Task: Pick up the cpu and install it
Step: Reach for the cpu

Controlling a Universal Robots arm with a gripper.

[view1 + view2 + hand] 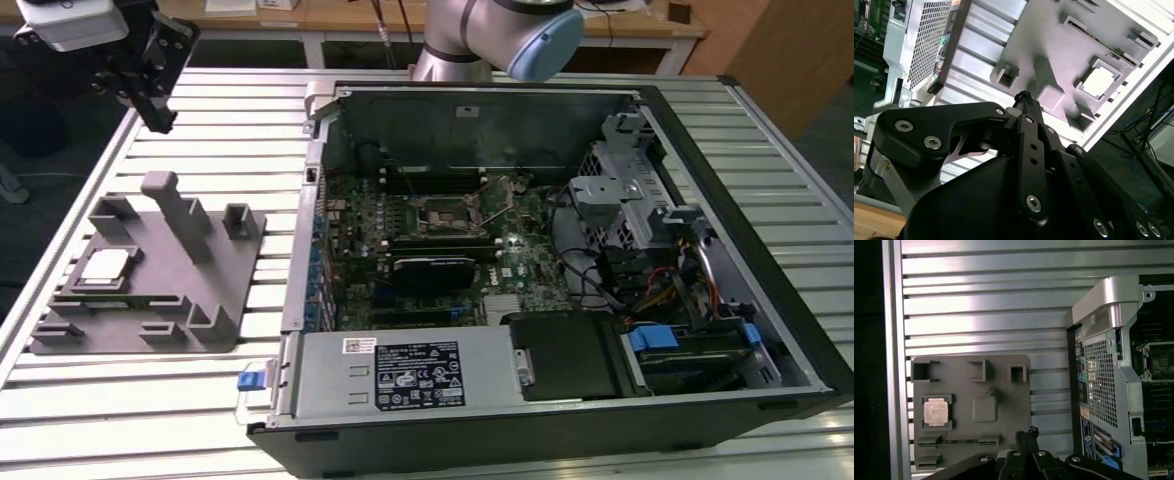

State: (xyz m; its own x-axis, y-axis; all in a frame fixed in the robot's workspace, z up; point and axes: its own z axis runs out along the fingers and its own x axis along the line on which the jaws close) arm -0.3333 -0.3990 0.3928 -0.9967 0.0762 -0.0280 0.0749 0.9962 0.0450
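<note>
Gripper position: You find the gripper (162, 122) raised above the slatted metal table (200, 110) at the exterior view's far left. It is clear of every part.
Gripper opening: In the second wrist view the 2 fingers (1030, 150) meet at their tips, with no gap between them. They hold nothing. The first wrist view shows the same closed tips (1027, 432).
Cpu location: The cpu (107, 265) lies flat in a square recess of the grey fixture (220, 290), on the side of the fixture toward the exterior view's left. Its pale metal top faces up. You can check it in both wrist views (1100, 81) (936, 411).
Gripper to cpu: The tips are well apart from the cpu. In the first wrist view they sit over the fixture (1004, 410) near its upright post (985, 409), not over the cpu recess.
Fixture: It rests on the table just beside the open computer case (747, 200), on the exterior view's left of the case. The post (167, 200) stands up from its middle.
Socket: The motherboard socket (447, 213) sits near the centre of the board inside the case. You cannot tell from here whether its cover is raised.
Arm: The arm (487, 35) stands behind the case at the table's far edge.
</note>
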